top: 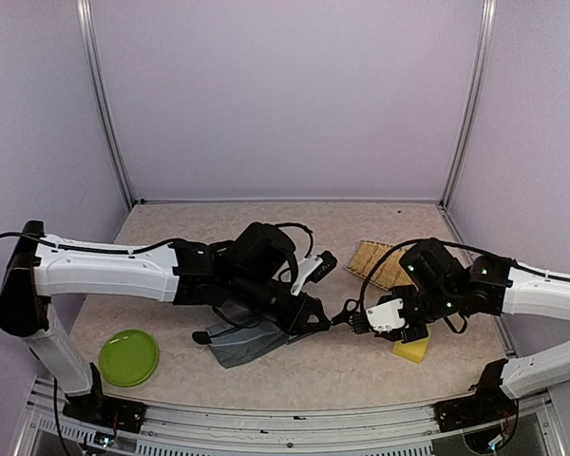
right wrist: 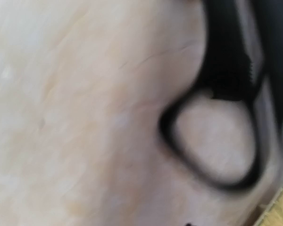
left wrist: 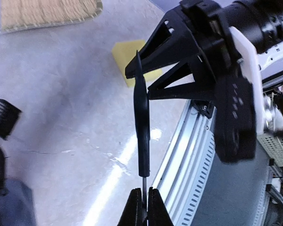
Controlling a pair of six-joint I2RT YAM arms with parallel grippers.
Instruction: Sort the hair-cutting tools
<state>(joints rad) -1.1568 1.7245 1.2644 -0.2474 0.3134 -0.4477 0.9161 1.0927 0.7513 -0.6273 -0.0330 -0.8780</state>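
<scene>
My left gripper point(top: 320, 320) is shut on the thin steel blade of a pair of scissors point(top: 341, 313), and in the left wrist view point(left wrist: 145, 207) the black handle point(left wrist: 142, 117) stands straight up from the jaws. My right gripper point(top: 354, 320) is open, and its fingers point(left wrist: 165, 52) sit either side of the handle's end. The right wrist view is blurred and shows only a black loop handle point(right wrist: 221, 75) close up. A small black toothed piece point(left wrist: 2, 117) shows in the left wrist view. A second pair of scissors is not in view.
A yellow sponge point(top: 410, 350) lies under my right wrist. A woven straw mat point(top: 380, 262) lies at the back right. A grey pouch point(top: 239, 344) lies under my left arm, with a small black piece point(top: 201, 337) at its left edge. A green plate point(top: 128, 358) sits front left.
</scene>
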